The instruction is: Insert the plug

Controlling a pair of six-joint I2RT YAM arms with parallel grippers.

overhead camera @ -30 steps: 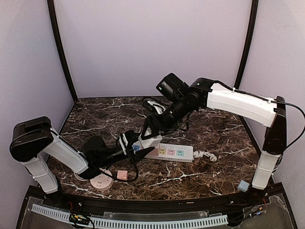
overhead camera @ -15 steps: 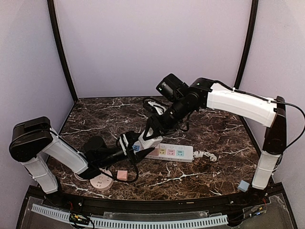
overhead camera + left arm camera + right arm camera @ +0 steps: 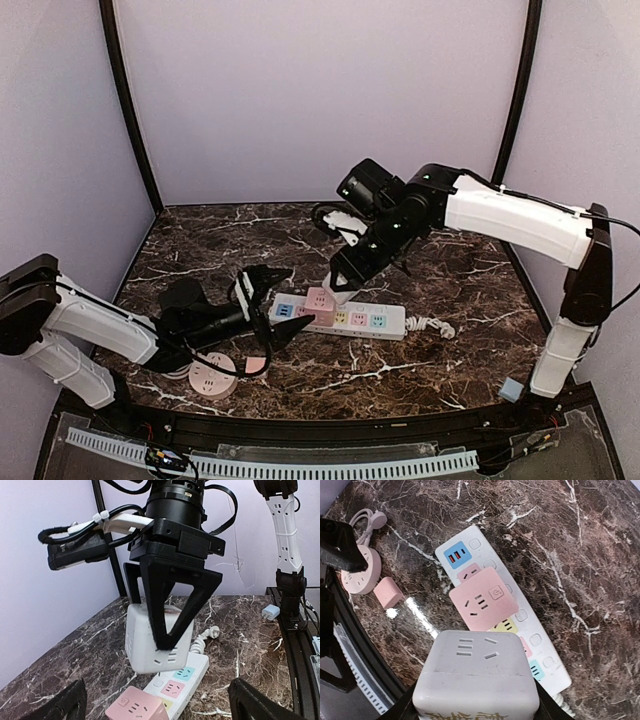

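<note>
My right gripper (image 3: 343,278) is shut on a white cube plug (image 3: 340,291), which hangs well above the white power strip (image 3: 385,322). In the right wrist view the white cube plug (image 3: 480,667) fills the bottom, over the strip (image 3: 542,652). A pink cube plug (image 3: 318,298) sits on the strip's left part, and the pink cube (image 3: 482,599) stands next to a blue USB panel. My left gripper (image 3: 290,300) stands open just left of the strip, holding nothing. From the left wrist the white cube (image 3: 142,647) hangs over the pink cube (image 3: 137,710).
A round pink socket (image 3: 212,378) and a small pink adapter (image 3: 388,592) lie near the front left. The strip's coiled cord and plug (image 3: 440,327) trail off to the right. A light blue block (image 3: 512,389) sits by the right arm's base.
My left gripper has opened and drawn back to the left, leaving the white cube to my right gripper. My right gripper has shifted right with the white cube.
</note>
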